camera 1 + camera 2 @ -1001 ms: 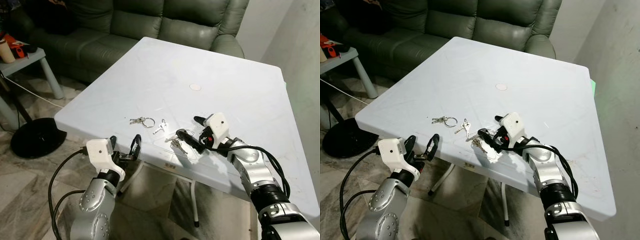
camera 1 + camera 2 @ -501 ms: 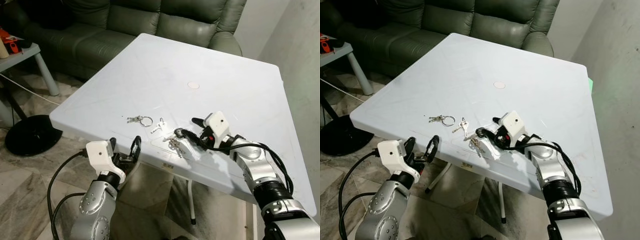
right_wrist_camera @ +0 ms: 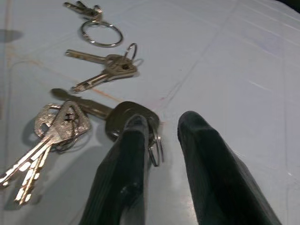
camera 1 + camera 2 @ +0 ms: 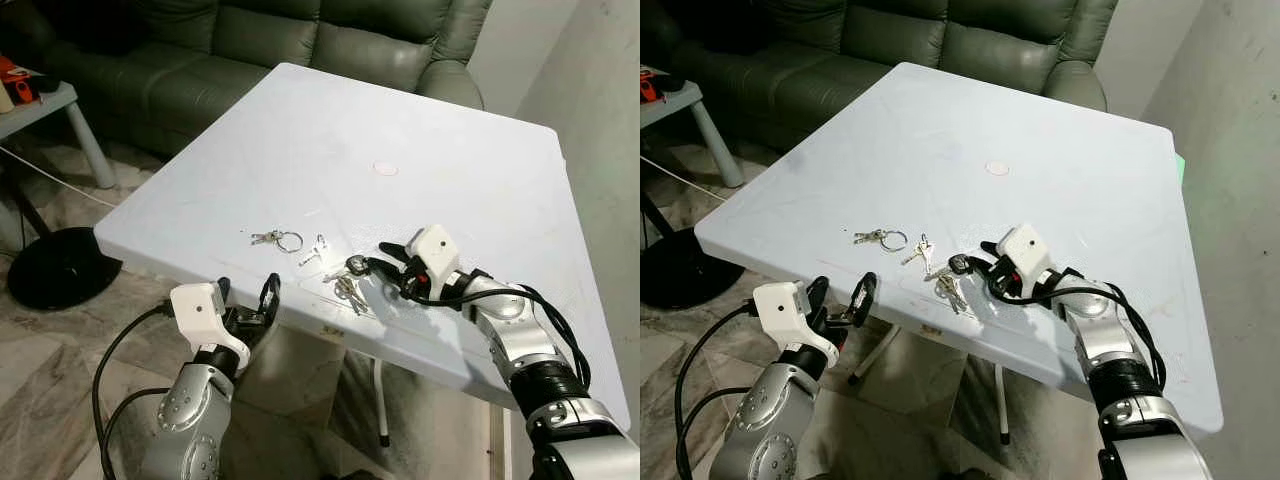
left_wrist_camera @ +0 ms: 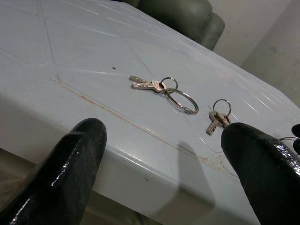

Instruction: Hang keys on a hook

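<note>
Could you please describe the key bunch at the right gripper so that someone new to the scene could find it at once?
On the white table in front of the green sofa, three sets of keys and a separate black-headed key lie near the front edge. The bunch is the one nearest the right gripper, whose fingertips are at the black-headed key. It has the most keys, fanned out, while the middle pair and the far set are smaller.

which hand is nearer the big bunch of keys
Right. The right hand is at the key bunch on the table, one finger over the black-headed key beside it. The left hand hovers just off the table's near edge, apart from it.
</note>
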`<state>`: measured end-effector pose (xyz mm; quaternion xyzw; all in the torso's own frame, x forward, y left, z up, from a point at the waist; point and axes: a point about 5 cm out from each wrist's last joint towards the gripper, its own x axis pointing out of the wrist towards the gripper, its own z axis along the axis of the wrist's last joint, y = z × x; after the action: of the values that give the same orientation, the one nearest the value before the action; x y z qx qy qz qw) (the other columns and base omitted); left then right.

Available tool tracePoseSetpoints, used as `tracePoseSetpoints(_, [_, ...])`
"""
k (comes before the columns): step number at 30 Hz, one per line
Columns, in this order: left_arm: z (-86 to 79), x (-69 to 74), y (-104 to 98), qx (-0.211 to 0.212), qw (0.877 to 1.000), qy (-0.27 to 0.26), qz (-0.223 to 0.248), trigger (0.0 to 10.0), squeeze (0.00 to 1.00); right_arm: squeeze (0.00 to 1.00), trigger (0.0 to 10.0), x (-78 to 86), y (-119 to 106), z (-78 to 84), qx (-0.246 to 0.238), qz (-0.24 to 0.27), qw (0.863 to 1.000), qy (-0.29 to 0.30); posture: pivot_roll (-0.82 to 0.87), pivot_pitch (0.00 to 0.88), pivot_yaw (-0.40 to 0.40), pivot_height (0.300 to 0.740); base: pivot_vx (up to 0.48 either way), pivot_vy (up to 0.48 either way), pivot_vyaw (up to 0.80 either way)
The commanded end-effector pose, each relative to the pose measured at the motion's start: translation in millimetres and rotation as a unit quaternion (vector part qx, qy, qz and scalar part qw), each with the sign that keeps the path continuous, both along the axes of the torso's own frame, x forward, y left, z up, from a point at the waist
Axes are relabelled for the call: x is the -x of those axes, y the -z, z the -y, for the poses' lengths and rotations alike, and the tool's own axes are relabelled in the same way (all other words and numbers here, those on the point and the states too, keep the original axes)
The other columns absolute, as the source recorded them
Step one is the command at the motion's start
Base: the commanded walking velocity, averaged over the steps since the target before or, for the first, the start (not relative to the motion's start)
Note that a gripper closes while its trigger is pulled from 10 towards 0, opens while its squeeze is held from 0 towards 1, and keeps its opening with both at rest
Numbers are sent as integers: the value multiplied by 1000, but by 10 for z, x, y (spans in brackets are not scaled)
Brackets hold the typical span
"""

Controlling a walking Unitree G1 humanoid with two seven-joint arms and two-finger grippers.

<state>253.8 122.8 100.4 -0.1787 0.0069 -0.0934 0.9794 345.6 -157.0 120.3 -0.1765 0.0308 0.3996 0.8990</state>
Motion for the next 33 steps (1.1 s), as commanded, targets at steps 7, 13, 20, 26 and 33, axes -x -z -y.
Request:
tracePoseSetpoints(7, [135, 17, -25, 26, 1000, 7, -2, 10000, 0, 0, 2824, 20, 8, 49, 18, -1, 1000, -13, 60, 122, -133, 702, 0, 0, 0])
tracePoseSetpoints(13, [134, 12, -28, 26, 1000, 6, -2, 10000, 0, 0, 5255, 6, -3, 42, 16, 1, 1000, -10, 60, 122, -133, 702, 0, 0, 0])
tracePoseSetpoints(20, [132, -2, -26, 23, 1000, 4, -2, 10000, 0, 0, 0, -8, -43, 42, -3, 6, 1000, -6, 60, 117, -133, 702, 0, 0, 0])
tracePoseSetpoints(26, [130, -20, -35, 23, 1000, 4, 1, 10000, 0, 0, 10000, -52, -182, 19, -94, 3, 996, 5, 62, 105, -132, 702, 0, 0, 0])
tracePoseSetpoints(33, [102, -98, -76, 22, 1000, 5, 11, 10000, 0, 0, 10000, -135, -524, 124, -321, 35, 945, 61, 59, 82, -120, 702, 0, 0, 0])
